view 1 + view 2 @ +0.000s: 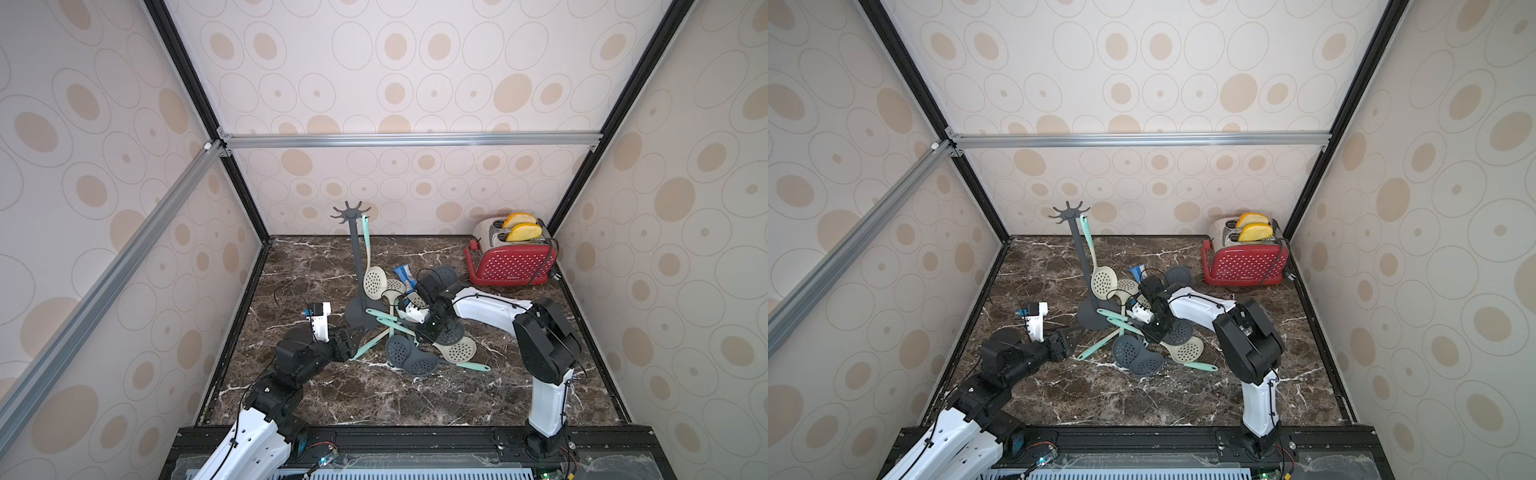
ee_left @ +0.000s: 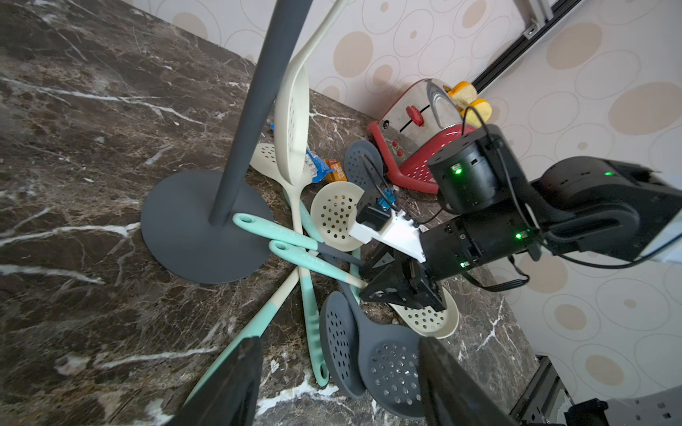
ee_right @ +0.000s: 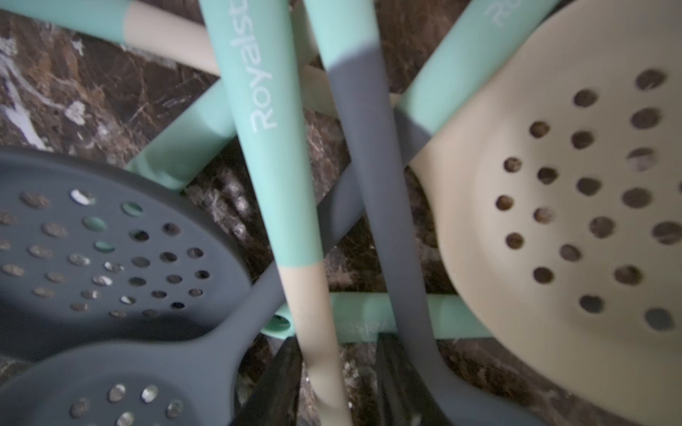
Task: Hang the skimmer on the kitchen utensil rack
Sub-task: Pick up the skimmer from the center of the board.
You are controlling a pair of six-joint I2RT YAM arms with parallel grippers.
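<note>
Here, the right claw (image 3: pixel 337 343) points down into the heap, its jaws parted around the cream stem of a mint-handled skimmer (image 3: pixel 280 184), with a gap on one side and nothing clamped. Just beside it lie a dark grey skimmer head (image 3: pixel 110 250) and a cream skimmer head (image 3: pixel 572 203). The left claw (image 2: pixel 339 343) hovers near the pile, jaws wide apart and empty. Beyond both claws stands the kitchen utensil rack (image 1: pixel 356 257) on its round base, a hanging skimmer (image 1: pixel 375 282) on one hook. Farthest back sits the red toaster (image 1: pixel 513 262).
</note>
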